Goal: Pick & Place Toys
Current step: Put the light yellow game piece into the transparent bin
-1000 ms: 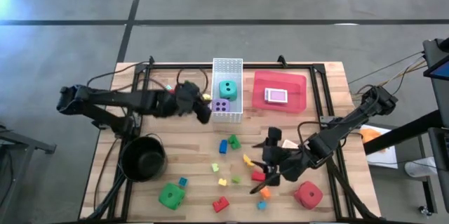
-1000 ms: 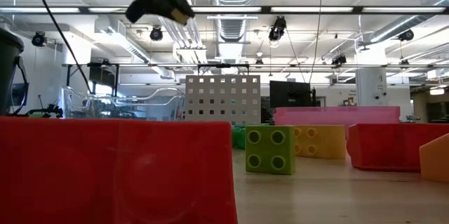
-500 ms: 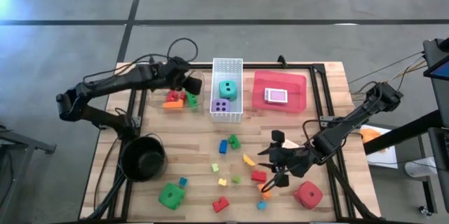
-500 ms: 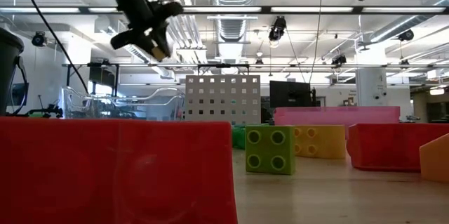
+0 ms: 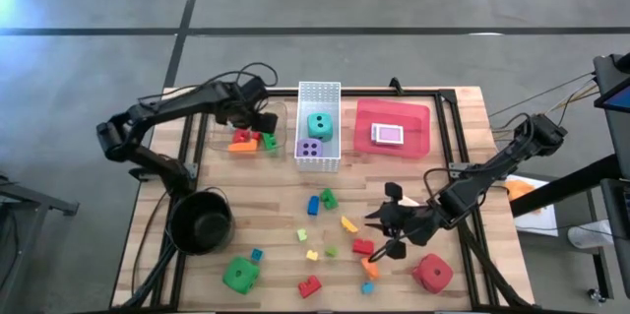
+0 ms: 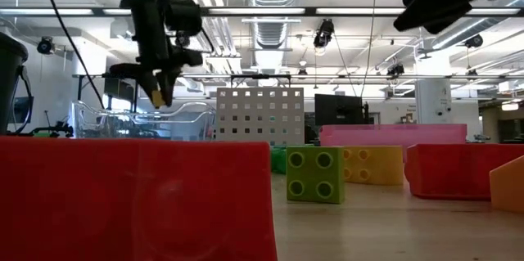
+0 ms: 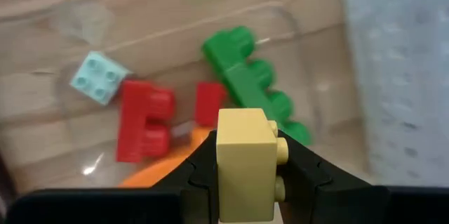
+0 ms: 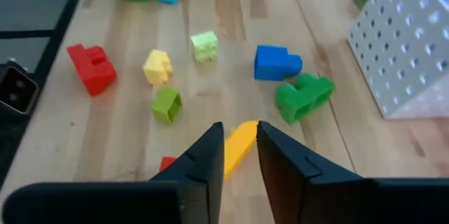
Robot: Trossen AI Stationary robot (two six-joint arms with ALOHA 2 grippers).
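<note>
My left gripper (image 5: 258,117) is shut on a pale yellow brick (image 7: 245,159) and hangs over a clear tub (image 5: 219,129) at the table's far left. In the tub lie red (image 7: 145,120), green (image 7: 247,78), orange and light blue bricks. My right gripper (image 8: 240,155) is low over the table's near right, its fingers in the air above a yellow wedge brick (image 8: 240,143). More toys lie loose on the wood: small bricks (image 5: 320,203), a green die (image 5: 239,275) and a red die (image 5: 431,273). My left gripper pinches the pale yellow brick by two opposite sides (image 7: 223,162) between its two fingers, coming from above and pointing steeply down. The brick hangs clear above the tub's bricks, studs to one side. My right gripper has the yellow wedge brick below its two fingertips, slanting down from the table's right. The brick lies on the table.
A white perforated basket (image 5: 333,93) with a teal die (image 5: 318,124) and a purple die (image 5: 310,149) stands at the far middle. Beside it is a red tray (image 5: 418,122) holding a card pack (image 5: 388,135). A round black pot (image 5: 202,220) sits near left.
My left gripper has swung with the pale yellow brick from beside the basket toward the table's far left. It has tipped to point down and sunk over the clear tub. My right gripper has come down toward the yellow wedge brick.
</note>
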